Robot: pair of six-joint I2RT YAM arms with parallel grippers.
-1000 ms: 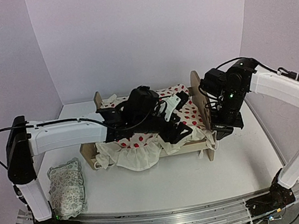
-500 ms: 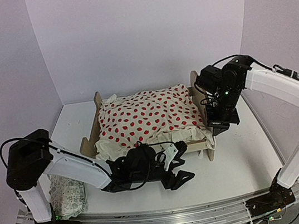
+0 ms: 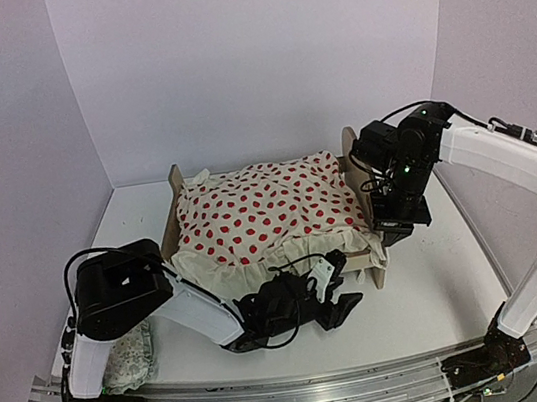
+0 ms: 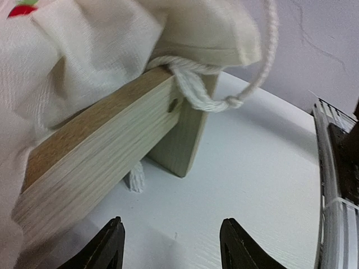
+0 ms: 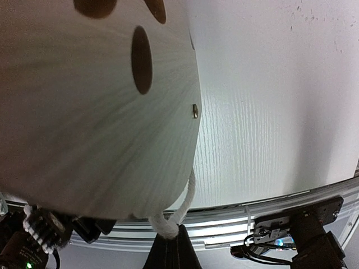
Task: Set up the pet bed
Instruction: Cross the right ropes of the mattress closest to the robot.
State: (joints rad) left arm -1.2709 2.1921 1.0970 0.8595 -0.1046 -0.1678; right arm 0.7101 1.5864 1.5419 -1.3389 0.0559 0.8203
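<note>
Surveying large to small. White worktop carries the small light plywood pet bed at its middle, toward the back wall, with the rounded headboard on the robot's right. Cream ruffled blanket with red dots covers the whole bed; the ruffle hangs over the near side rail. No mattress shows under it. Small pale green-patterned pillow lies on the worktop at the left, well apart from the bed and half hidden by the left arm.

Step in hand, by my reading: bedding is on and the pillow is not yet placed. Next move likely calls for the left arm to move right to the white cord at the bed's near right corner.

Left claw sits low on the worktop just in front of the bed's near right corner, fingers spread, nothing between them, touching nothing. Right claw is at the outer face of the headboard, pressed together and pinching a loop of white twisted cord that hangs from the headboard's lower edge.
</note>
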